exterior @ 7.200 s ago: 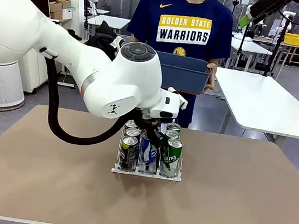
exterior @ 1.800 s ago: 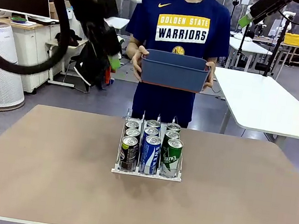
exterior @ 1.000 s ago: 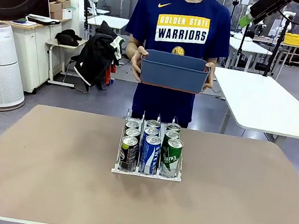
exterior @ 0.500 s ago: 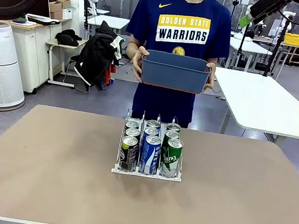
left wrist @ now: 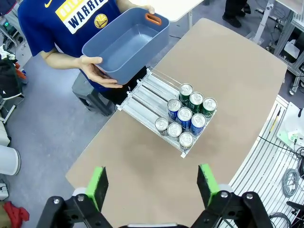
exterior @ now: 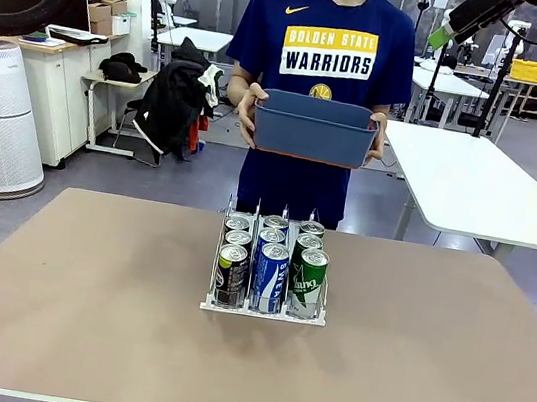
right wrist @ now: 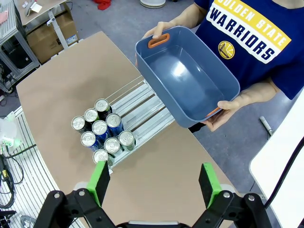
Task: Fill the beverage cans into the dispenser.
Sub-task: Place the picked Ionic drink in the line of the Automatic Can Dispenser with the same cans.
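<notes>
Table (exterior: 80,314) spans lower frame; person behind it at top centre, both hands on blue bin (exterior: 314,127); dispenser (exterior: 262,310) at table centre — nine cans (exterior: 270,277) packed at its near end, three lanes; left gripper (left wrist: 152,183) at bottom of its wrist view, jaws wide, empty; right gripper (right wrist: 154,183) likewise — jaws wide, empty.

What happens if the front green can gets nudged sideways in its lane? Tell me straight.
The front green can would probably barely shift: clear dividers of the dispenser flank it and the blue can stands right beside it. Being tall and slim, it looks apt to tip once lifted clear of the lane. Its smooth printed wall may be somewhat slippery.
</notes>
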Motion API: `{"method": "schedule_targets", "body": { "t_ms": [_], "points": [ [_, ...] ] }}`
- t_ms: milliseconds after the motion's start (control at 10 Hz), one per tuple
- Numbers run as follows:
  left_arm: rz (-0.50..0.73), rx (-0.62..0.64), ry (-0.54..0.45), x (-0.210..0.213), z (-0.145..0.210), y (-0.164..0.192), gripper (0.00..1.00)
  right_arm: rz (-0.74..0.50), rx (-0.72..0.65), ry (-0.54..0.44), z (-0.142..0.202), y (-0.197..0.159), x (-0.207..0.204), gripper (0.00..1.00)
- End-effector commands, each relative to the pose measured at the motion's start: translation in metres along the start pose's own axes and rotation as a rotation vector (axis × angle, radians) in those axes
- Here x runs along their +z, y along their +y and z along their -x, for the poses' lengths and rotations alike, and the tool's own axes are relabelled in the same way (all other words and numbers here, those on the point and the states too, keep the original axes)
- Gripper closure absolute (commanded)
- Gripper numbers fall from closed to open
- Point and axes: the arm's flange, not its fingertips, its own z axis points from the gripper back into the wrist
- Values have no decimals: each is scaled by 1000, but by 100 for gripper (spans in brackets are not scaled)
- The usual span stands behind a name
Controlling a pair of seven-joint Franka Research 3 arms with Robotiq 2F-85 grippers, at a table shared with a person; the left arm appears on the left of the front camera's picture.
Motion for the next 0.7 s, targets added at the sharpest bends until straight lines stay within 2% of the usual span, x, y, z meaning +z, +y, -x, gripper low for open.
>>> {"method": "schedule_targets", "body": {
  "t_ms": [0,600],
  "points": [
    [1,2,1,0,0,2,0,-2,1,-3,0,1,1,0],
    [1,2,1,0,0,2,0,-2,1,-3,0,1,1,0]
  ]
}}
